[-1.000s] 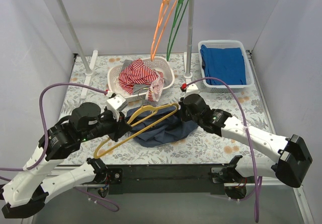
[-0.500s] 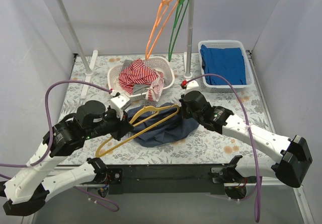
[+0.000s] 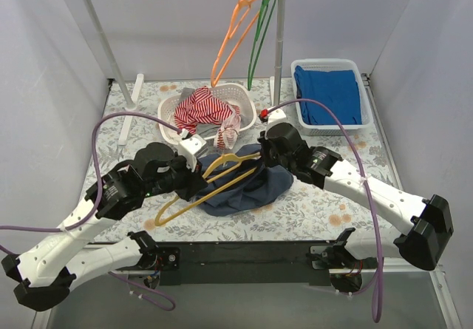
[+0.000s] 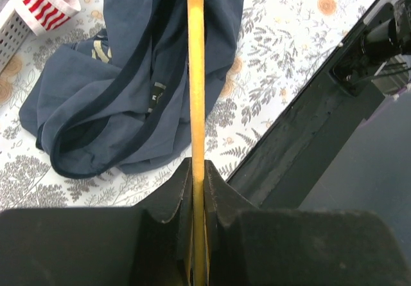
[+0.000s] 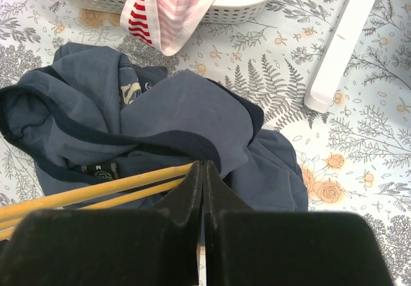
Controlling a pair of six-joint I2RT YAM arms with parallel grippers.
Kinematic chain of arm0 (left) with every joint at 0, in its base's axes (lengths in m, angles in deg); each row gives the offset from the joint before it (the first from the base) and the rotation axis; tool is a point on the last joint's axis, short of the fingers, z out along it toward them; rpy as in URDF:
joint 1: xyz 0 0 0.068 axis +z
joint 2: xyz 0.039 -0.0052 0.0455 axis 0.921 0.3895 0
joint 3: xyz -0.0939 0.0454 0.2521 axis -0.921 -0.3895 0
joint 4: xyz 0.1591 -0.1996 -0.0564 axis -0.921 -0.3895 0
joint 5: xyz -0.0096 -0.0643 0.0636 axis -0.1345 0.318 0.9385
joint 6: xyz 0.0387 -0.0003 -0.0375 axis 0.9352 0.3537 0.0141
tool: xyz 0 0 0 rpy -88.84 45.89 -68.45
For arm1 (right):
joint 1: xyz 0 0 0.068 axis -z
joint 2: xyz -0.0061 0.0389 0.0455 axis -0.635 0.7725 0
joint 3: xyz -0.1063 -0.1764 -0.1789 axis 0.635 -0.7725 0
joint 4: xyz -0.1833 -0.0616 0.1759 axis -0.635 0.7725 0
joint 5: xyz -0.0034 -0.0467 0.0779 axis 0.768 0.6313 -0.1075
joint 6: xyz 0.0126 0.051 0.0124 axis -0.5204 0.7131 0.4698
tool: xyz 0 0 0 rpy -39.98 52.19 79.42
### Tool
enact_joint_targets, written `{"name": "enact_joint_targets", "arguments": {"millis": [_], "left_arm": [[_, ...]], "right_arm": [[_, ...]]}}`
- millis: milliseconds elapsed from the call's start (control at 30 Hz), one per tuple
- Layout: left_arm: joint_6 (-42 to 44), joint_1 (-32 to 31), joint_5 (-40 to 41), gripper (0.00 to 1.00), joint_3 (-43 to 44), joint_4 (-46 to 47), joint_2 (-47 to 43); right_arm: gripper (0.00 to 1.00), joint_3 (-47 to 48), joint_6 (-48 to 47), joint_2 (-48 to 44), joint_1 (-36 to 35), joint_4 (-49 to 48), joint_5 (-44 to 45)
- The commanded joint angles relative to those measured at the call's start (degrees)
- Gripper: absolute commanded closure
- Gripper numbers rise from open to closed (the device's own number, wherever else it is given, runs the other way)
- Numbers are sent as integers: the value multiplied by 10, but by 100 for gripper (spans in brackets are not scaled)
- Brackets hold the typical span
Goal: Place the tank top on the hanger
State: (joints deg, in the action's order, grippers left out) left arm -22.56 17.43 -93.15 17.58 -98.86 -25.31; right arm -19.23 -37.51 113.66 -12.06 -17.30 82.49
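Observation:
The yellow hanger [image 3: 222, 186] lies slanted over the dark navy tank top [image 3: 255, 188], which is bunched on the floral table in front of the laundry basket. My left gripper [image 3: 194, 185] is shut on the hanger's bar; in the left wrist view the bar [image 4: 196, 74] runs straight out from the gripper [image 4: 198, 170] over the tank top [image 4: 122, 87]. My right gripper [image 3: 259, 159] is shut at the tank top's dark hem [image 5: 186, 112], next to the hanger's far end [image 5: 96, 193]. The right gripper [image 5: 203, 165] hides its pinch point.
A white basket [image 3: 247, 111] holding a red-and-white striped garment [image 3: 203, 111] stands just behind the tank top. A second basket [image 3: 362, 114] with bright blue cloth sits at the back right. An orange hanger [image 3: 233, 37] and a green one [image 3: 260, 33] hang on the rack; its post [image 3: 279, 48] is close by.
The left gripper has moved to the right and the right gripper has risen, carrying the yellow hanger and the tank top's edge with them. The orange hanger on the rack has swung left.

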Motion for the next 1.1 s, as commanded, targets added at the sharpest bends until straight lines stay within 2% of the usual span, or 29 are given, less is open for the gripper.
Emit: {"name": "enact_joint_targets", "arguments": {"millis": [0, 233, 433, 700, 833, 1067], "left_arm": [[-13, -3, 1, 100, -29, 69, -8], [-38, -3, 71, 100, -53, 89, 0], [-40, -2, 127, 100, -30, 32, 7], [-43, -2, 124, 100, -26, 27, 0], [-41, -2, 140, 100, 17, -21, 21], [-27, -2, 124, 100, 28, -19, 15]], "right_arm": [[99, 54, -14, 16, -7, 6, -31], [99, 73, -13, -2, -16, 21, -27], [99, 67, -19, 6, -16, 35, 3], [99, 72, -25, 15, -16, 41, 26], [99, 90, -36, 46, -17, 66, 58], [99, 98, -36, 63, -16, 61, 40]]}}
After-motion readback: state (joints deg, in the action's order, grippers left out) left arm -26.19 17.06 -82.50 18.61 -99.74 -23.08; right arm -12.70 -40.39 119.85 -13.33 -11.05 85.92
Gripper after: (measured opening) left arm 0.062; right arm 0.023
